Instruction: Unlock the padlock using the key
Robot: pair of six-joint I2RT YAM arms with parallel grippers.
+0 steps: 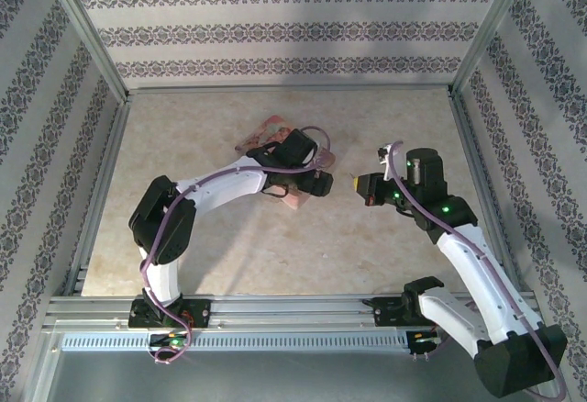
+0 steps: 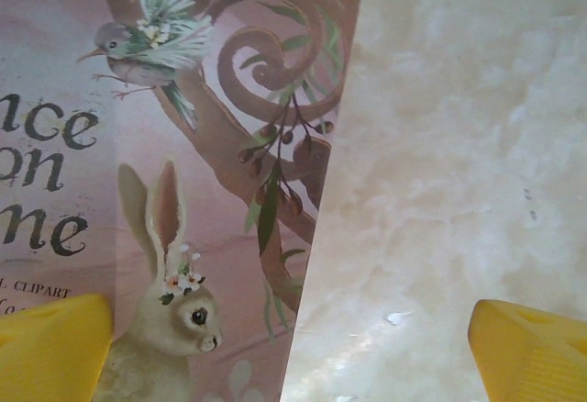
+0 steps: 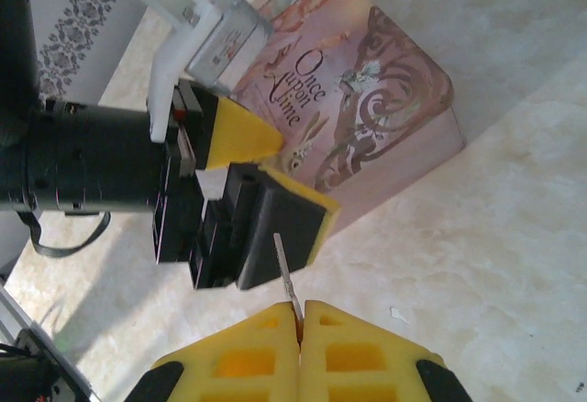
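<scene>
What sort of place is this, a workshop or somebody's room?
Probably a robot test booth: bare metal frame posts hold damask-patterned wallpaper panels around a beige marble-look tabletop, with a white-and-black left robot arm and right robot arm bolted at its near edge.

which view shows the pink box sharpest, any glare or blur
Left wrist view: pink box print crisp, table washed out, fingertips of the left tool soft. Right wrist view: box lettering readable, the key in the right tool thin and slightly soft. Top external view: soft, box detail lost.
</scene>
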